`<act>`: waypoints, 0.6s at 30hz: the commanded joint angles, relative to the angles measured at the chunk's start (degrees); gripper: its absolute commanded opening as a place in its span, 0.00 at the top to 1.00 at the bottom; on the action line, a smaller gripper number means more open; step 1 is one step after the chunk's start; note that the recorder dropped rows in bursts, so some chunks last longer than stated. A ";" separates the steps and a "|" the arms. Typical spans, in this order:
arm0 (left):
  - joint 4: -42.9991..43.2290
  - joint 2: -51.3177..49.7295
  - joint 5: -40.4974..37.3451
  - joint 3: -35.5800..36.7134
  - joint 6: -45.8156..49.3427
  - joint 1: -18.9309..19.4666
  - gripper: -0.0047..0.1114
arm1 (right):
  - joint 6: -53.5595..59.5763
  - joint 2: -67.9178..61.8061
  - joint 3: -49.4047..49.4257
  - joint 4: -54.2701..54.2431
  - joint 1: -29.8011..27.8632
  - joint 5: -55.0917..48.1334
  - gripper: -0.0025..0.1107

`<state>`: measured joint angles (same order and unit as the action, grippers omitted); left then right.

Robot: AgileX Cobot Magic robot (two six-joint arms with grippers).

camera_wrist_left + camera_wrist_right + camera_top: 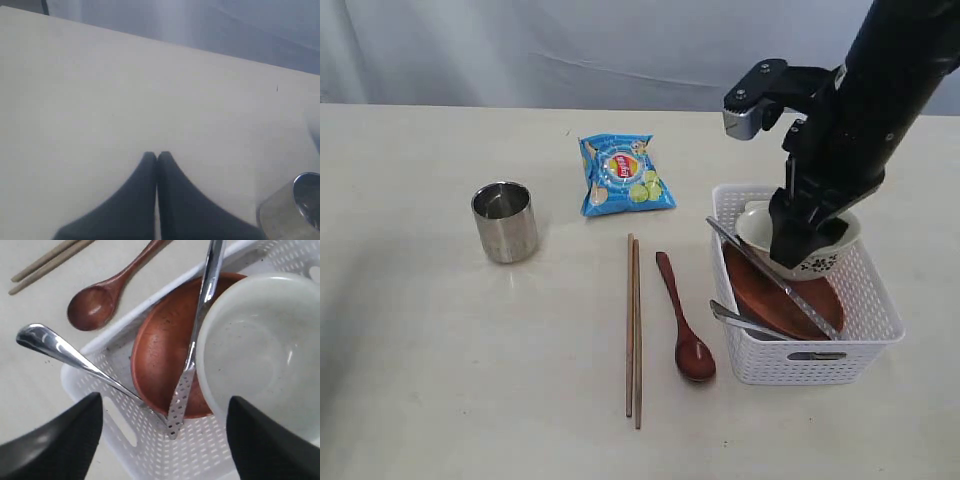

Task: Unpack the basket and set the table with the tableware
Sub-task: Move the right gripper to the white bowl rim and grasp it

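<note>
**Right gripper spread wide over the basket; left gripper closed, empty**

The right gripper [162, 407] hangs above the white basket [790, 365], jaws far apart and holding nothing. The white bowl [260, 340] lies under one finger, partly over the brown plate [160, 355]. A long steel utensil [205, 290] crosses the plate; a second steel utensil [55, 345] juts over the basket wall. On the table [440, 360] beside the basket lie the wooden spoon [685, 320] and chopsticks [633, 325]; the steel cup [505, 222] and crisp packet [623, 175] are farther off. The left gripper [157, 156], pinched together, hangs over the table near the cup.
</note>
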<state>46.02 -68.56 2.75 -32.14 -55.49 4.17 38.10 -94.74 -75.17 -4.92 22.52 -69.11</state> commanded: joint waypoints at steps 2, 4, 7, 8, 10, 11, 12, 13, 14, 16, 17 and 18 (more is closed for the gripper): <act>0.25 0.47 0.03 0.35 -0.17 0.28 0.96 | 1.39 0.01 0.21 8.07 0.33 1.62 0.38; 0.25 0.47 0.03 0.35 -0.17 0.28 0.96 | 1.39 -0.80 0.21 11.12 0.33 1.37 0.38; 0.25 0.47 0.03 0.35 -0.17 0.28 0.96 | 1.39 -2.18 0.21 13.21 0.33 1.37 0.38; 0.25 0.47 0.03 0.35 -0.17 0.28 0.96 | 1.55 -2.61 0.21 13.48 0.33 1.37 0.38; 0.25 0.47 0.03 0.35 -0.17 0.28 0.96 | 2.85 -4.07 0.21 13.48 0.33 1.37 0.38; 0.25 0.47 0.03 0.35 -0.17 0.28 0.96 | 3.18 -4.65 0.21 13.48 0.33 1.37 0.38; 0.25 0.47 0.03 0.35 -0.17 0.28 0.96 | 3.43 -5.40 0.21 13.48 0.33 1.97 0.38; 0.25 0.47 0.03 0.35 -0.17 0.28 0.96 | 3.41 -6.10 0.21 13.48 0.33 2.99 0.38; 0.25 0.47 0.03 0.35 -0.17 0.28 0.96 | 3.41 -6.72 0.21 13.48 0.33 4.17 0.38; 0.25 0.47 0.03 0.35 -0.17 0.28 0.96 | 3.41 -7.95 0.21 13.48 0.33 5.94 0.38; 0.25 0.47 0.03 0.35 -0.17 0.28 0.96 | 3.41 -8.31 0.21 13.75 0.33 6.11 0.38; 0.25 0.47 0.03 0.35 -0.17 0.28 0.96 | 3.41 -9.03 0.21 14.03 0.33 6.11 0.38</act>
<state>46.02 -68.56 2.75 -32.14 -55.49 4.17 40.83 -102.48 -75.17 8.44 22.85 -64.29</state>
